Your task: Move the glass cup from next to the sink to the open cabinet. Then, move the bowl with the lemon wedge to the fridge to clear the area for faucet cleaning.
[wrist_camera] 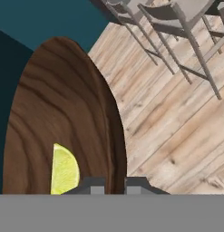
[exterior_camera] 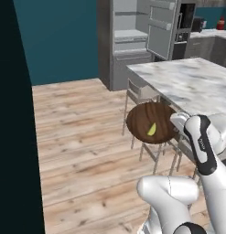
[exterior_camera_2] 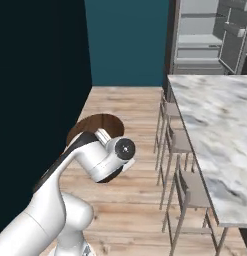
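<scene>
**Bowl and lemon carried across the kitchen floor**

Pale wood planks (exterior_camera: 78,137) run across the room toward a teal wall (exterior_camera: 59,36), and at the far end the fridge (exterior_camera: 132,41) stands with its door swung open, pale shelves and door racks on show. Well short of it, a long marble counter (exterior_camera: 192,82) reaches down the right side, with slim metal stools (exterior_camera_2: 182,145) tucked along its near edge.

Out over the bare floor, beside the counter's long left side, the white arm holds up the bowl (exterior_camera: 152,122), a round dark wooden dish with a strong grain. From the left base camera its open face is tipped toward me, rim nearly a full circle. Inside, close to the lower rim, sits the lemon wedge (exterior_camera: 152,130); its long axis runs slantwise, the curved yellow rind toward the bowl's edge.

Seen along the hand, the gripper (wrist_camera: 113,183) has its two dark tips drawn close together, pinching the bowl's rim between them, with the wedge just beside the tips on the inner side.
</scene>
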